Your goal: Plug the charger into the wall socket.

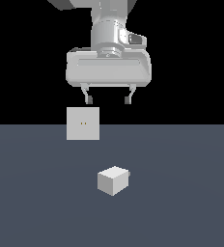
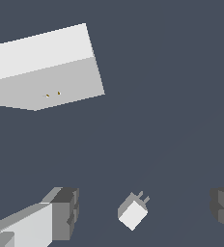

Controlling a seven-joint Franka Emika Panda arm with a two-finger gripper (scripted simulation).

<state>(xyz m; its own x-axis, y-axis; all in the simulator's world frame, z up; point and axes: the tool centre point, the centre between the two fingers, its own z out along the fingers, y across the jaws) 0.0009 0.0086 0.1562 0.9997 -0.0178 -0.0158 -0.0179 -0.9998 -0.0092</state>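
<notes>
Charger first: the small off-white cube with short prongs on one side (image 1: 113, 180) (image 2: 132, 213) lies on the dark grey-blue floor (image 1: 181, 202), nearest the exterior view. Behind it, towards that view's left, stands the upright light-grey square wall socket plate (image 1: 83, 123) (image 2: 61, 82), well apart. Overhead hangs the white Panda gripper (image 1: 108, 100), fingers (image 2: 65, 212) spread wide, holding nothing.

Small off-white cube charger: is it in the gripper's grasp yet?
No, the small off-white cube charger lies on the dark grey floor, well below the open gripper with nothing between its fingers.
</notes>
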